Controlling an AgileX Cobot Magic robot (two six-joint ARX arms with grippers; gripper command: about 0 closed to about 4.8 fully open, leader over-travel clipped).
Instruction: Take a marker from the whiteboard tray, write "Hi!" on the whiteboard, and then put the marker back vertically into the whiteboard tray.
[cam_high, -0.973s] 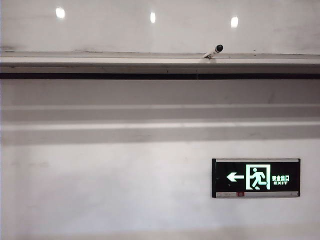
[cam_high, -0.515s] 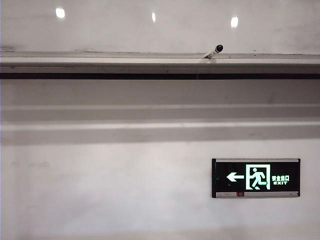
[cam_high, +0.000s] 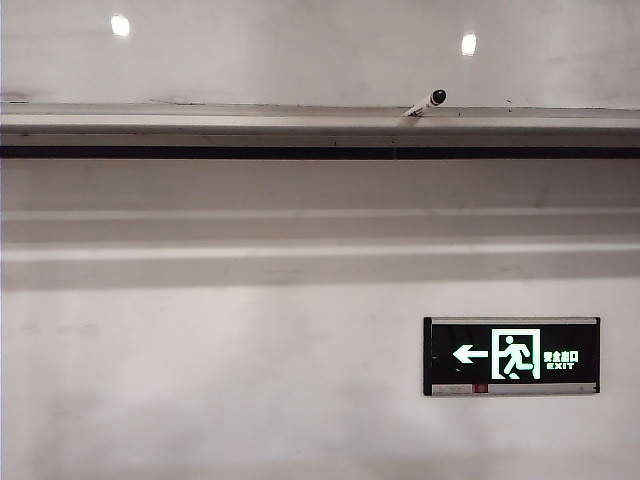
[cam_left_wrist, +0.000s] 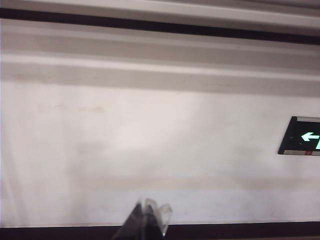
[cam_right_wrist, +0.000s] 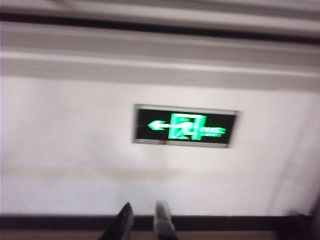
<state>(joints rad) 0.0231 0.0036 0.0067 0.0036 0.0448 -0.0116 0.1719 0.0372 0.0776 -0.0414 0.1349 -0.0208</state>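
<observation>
- Starting at the right jaws: what do you see?
- On my right wrist camera, two fingertips (cam_right_wrist: 162, 220), one dark and one pale, stand a little apart with nothing between them. So the right jaws are slightly open and empty. Beyond them is a matte white wall, with a green exit sign (cam_right_wrist: 184, 126) almost dead ahead. The picture is blurred.
- And the left jaws?
- On my left wrist camera, the fingertips (cam_left_wrist: 157, 215) sit pressed together with no gap I can see. I read the left jaws as closed on nothing. The same sign is only a sliver at that picture's edge.
- Where is the marker?
- I can't find it on either wrist camera. My exterior camera shows the marker (cam_high: 428, 101) resting on the whiteboard tray (cam_high: 200, 125), right of the middle. It is well above the sign and roughly over the sign's left end. The whiteboard (cam_high: 300, 60) rises behind it, and I see no writing on the strip in view.
- How does it lie?
- Slanted, not upright. Its black end points up and to the right, and its pale barrel runs down and left onto the ledge.
- Which arm is nearer?
- The right one, I judge, since it faces the sign squarely. From those jaws the marker lies upward and well apart, so any reach would be a climb toward the tray.
</observation>
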